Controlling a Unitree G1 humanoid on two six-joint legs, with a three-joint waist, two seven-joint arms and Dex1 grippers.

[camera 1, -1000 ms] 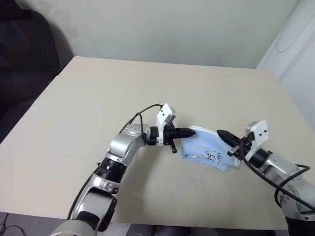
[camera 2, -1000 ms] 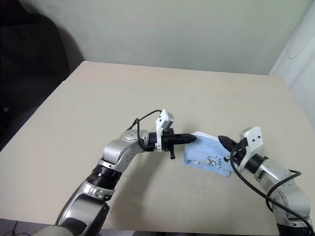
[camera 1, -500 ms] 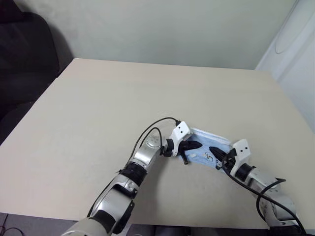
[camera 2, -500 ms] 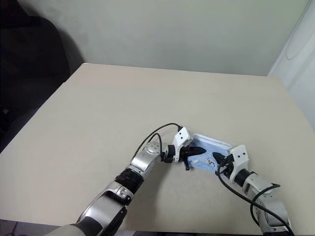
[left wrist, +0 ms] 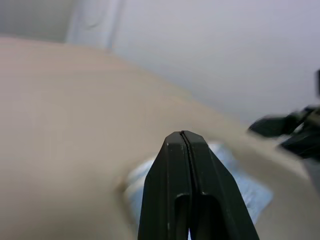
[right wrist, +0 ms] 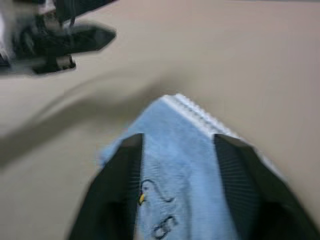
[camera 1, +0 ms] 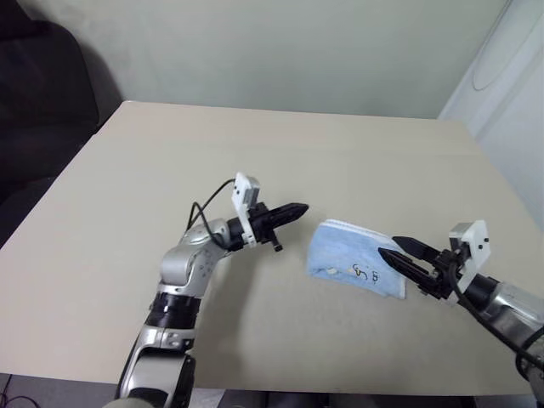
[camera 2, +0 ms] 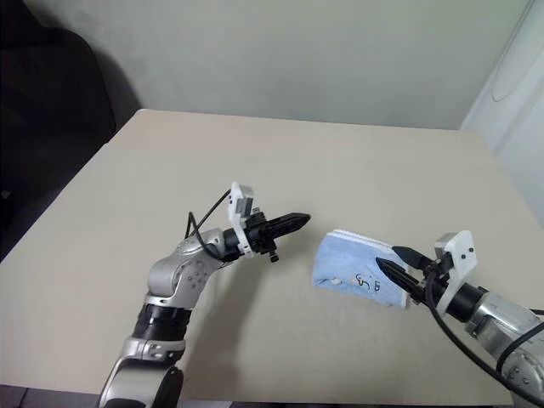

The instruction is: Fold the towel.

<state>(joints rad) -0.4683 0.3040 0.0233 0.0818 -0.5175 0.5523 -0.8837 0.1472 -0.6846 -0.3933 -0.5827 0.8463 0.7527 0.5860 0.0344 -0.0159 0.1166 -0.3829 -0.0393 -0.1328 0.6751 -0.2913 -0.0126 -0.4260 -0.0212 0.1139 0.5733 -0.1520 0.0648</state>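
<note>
The light blue towel (camera 1: 350, 257) lies folded on the beige table (camera 1: 255, 153), right of centre, with its white trimmed edges stacked along the far side and a small dark printed mark on top. My left gripper (camera 1: 299, 208) is shut with nothing in it and hovers just left of the towel, apart from it. My right gripper (camera 1: 390, 246) is open at the towel's right end, its fingers spread above the cloth and holding nothing. In the right wrist view the towel (right wrist: 175, 160) lies between and beyond the two fingers (right wrist: 120, 185).
A dark chair (camera 1: 42, 93) stands off the table's far left corner. A white door (camera 1: 510, 76) lies past the right edge. The table's near edge (camera 1: 297, 387) runs just below the arms.
The left gripper has drawn back to the left, off the towel. The right gripper has opened and pulled back to the right. The towel now lies free and folded.
</note>
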